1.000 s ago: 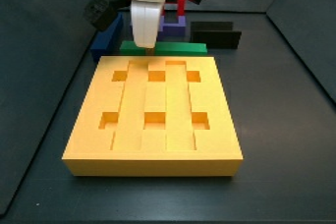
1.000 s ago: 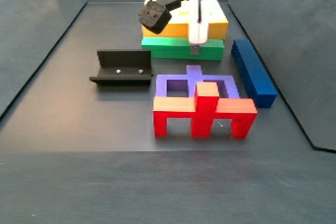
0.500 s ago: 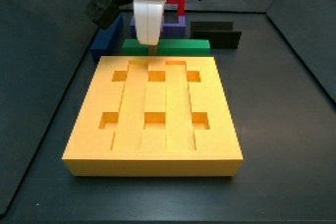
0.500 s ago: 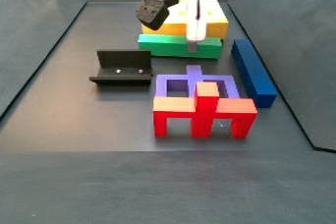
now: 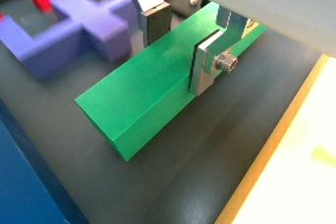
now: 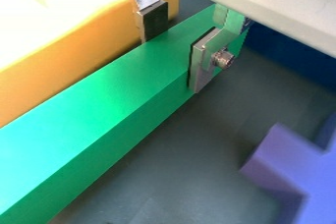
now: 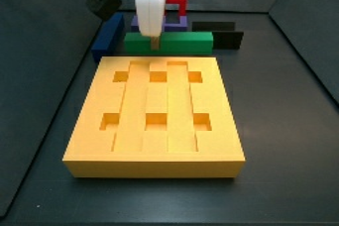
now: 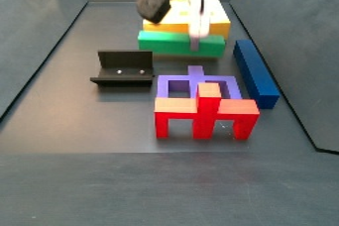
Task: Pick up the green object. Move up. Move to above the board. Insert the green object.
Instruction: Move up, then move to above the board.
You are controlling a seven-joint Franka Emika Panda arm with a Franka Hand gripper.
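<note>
The green object is a long green bar lying crosswise just beyond the far end of the yellow-orange board. It also shows in the other side view and fills both wrist views. My gripper is shut on the bar near its middle. In both wrist views its silver fingers press the bar's two long sides. The bar hangs a little above the floor, level. The board's edge shows beside it in the wrist views.
A blue bar lies beside the board's end. The dark fixture stands on the floor close by. A red and purple block assembly stands just past the green bar.
My gripper has risen a little and the green bar has come up with it, off the floor. Nothing else has moved.
</note>
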